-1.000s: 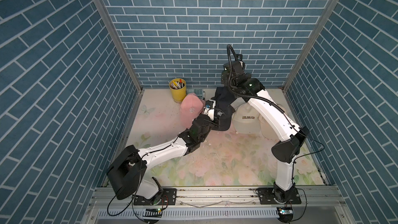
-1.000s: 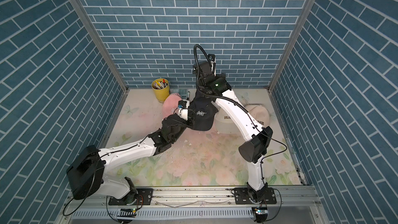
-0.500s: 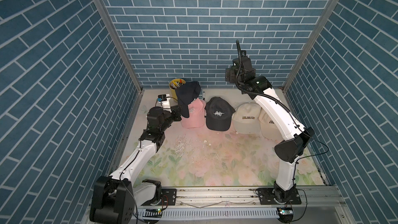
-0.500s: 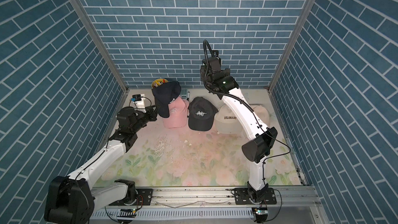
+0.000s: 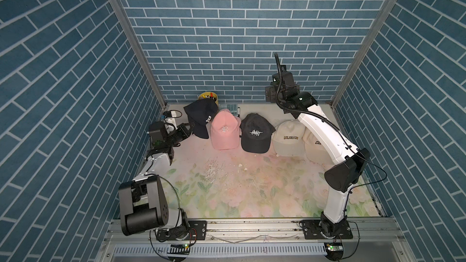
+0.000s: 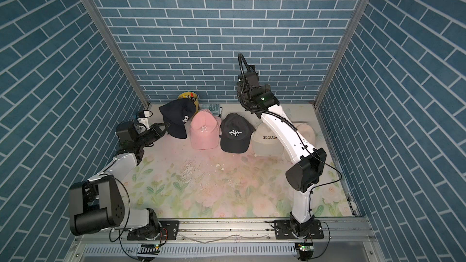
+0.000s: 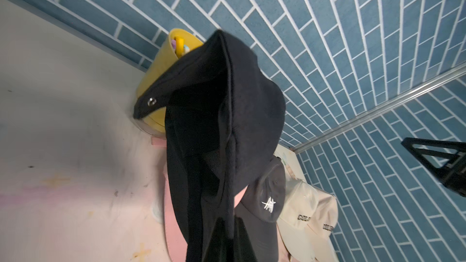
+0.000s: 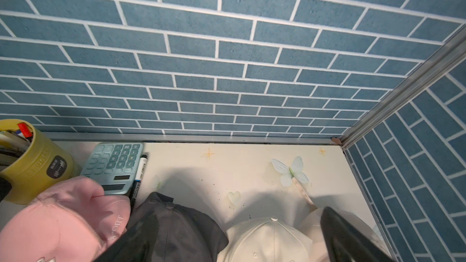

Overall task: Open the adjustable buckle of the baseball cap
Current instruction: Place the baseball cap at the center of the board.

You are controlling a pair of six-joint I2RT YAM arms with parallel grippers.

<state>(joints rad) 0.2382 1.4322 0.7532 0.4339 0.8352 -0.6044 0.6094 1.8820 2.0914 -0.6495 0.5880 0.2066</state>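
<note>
The baseball cap (image 5: 201, 117) (image 6: 180, 117) is navy with a white R. It hangs at the far left above the table, by the yellow cup. My left gripper (image 5: 187, 128) (image 6: 162, 128) is shut on its edge. In the left wrist view the cap (image 7: 222, 122) droops from the gripper (image 7: 227, 243), and a strap end with a small metal ring (image 7: 151, 102) sticks out sideways. I cannot make out the buckle itself. My right gripper (image 5: 271, 94) (image 8: 234, 248) is open and empty, raised near the back wall above the row of caps.
A pink cap (image 5: 225, 133), a black cap (image 5: 254, 134) and two cream caps (image 5: 288, 141) (image 5: 315, 144) lie in a row at the back. A yellow cup of pens (image 5: 208, 95), a calculator (image 8: 113, 167) and a marker (image 8: 137, 180) sit by the back wall.
The left arm has drawn back from the middle of the row to the far left, with the navy cap hanging from it. The right arm has moved only a little.
</note>
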